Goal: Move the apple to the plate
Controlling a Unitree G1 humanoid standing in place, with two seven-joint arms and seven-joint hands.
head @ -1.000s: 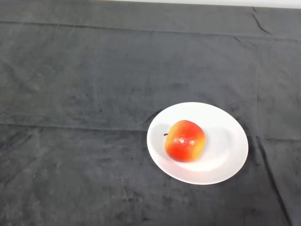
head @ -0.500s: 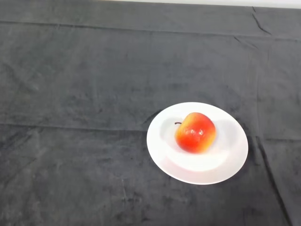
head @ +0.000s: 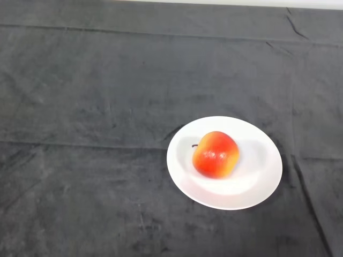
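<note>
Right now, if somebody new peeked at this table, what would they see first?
Their eye would jump to the bright red and yellow apple, lying with its little stem pointing left. It sits near the middle of a round white plate, right of the view's centre and a bit low. Everything around is dark grey cloth with soft wrinkles.

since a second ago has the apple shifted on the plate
Yes. The apple sits slightly farther back and right on the plate than a second ago, having rocked between.
</note>
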